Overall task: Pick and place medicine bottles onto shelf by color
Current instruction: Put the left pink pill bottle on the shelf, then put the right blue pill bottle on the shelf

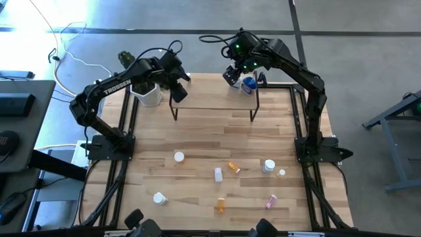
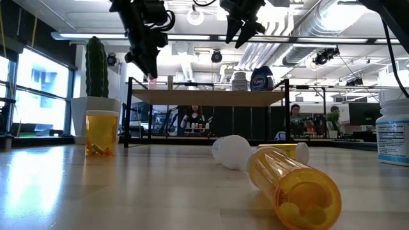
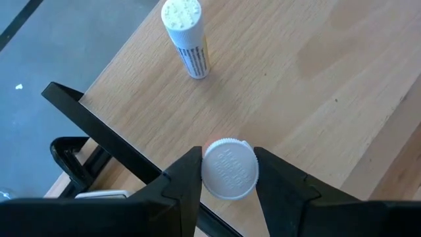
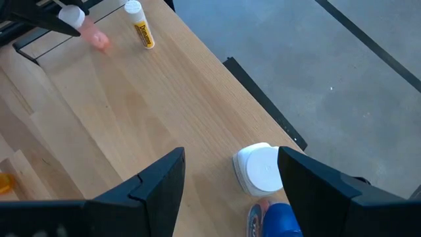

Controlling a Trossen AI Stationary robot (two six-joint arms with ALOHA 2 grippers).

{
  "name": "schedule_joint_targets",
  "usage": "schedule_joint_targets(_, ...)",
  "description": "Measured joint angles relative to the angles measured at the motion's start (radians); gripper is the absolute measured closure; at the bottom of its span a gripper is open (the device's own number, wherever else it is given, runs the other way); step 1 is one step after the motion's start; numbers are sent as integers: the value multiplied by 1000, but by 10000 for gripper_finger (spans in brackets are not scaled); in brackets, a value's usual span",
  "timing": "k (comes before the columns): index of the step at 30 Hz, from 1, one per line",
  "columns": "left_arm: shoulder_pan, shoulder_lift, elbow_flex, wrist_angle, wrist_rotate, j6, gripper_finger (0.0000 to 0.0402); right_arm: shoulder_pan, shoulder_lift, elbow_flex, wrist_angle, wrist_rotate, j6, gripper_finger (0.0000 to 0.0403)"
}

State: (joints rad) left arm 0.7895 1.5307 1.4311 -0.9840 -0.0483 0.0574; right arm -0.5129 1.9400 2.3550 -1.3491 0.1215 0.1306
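Observation:
The shelf (image 1: 214,105) stands at the table's far middle. My left gripper (image 1: 178,87) is over its left end, shut on a pink bottle (image 4: 97,39) with a white cap (image 3: 228,169). A slim white tube bottle (image 3: 186,36) stands on the shelf nearby. My right gripper (image 4: 230,158) is open and empty above the shelf's right end, over a white bottle (image 4: 260,168) and a blue bottle (image 1: 248,84) that stand on the shelf. Several white, orange and pink bottles lie on the near half of the table. My left gripper pinches the pink bottle's white cap (image 3: 209,164) between its two fingers, one on each side of the cap. The fingers come from above, pointing down. The bottle's body hangs below them over the shelf's left end; whether its bottom touches the shelf, I cannot tell.
A white pot with a cactus (image 1: 146,92) stands left of the shelf. On the near table lie an orange bottle (image 1: 233,167), another orange one (image 1: 220,205), a pink one (image 1: 271,201) and white ones (image 1: 179,157) (image 1: 158,197). A blue-labelled white bottle (image 1: 268,166) stands at the right.

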Motion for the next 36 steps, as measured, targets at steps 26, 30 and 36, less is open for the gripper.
schedule_joint_targets(26, -6, -32, -1, 3, 0, -32, 224, 5, -3, 0, 0, -21, -27, 169)
schedule_joint_targets(30, -6, -46, -1, 4, 11, -42, 225, 9, -3, 0, 0, -20, -45, 169)
schedule_joint_targets(36, -6, -78, -1, 5, 11, -50, 226, 10, -3, 0, 0, -21, -53, 169)
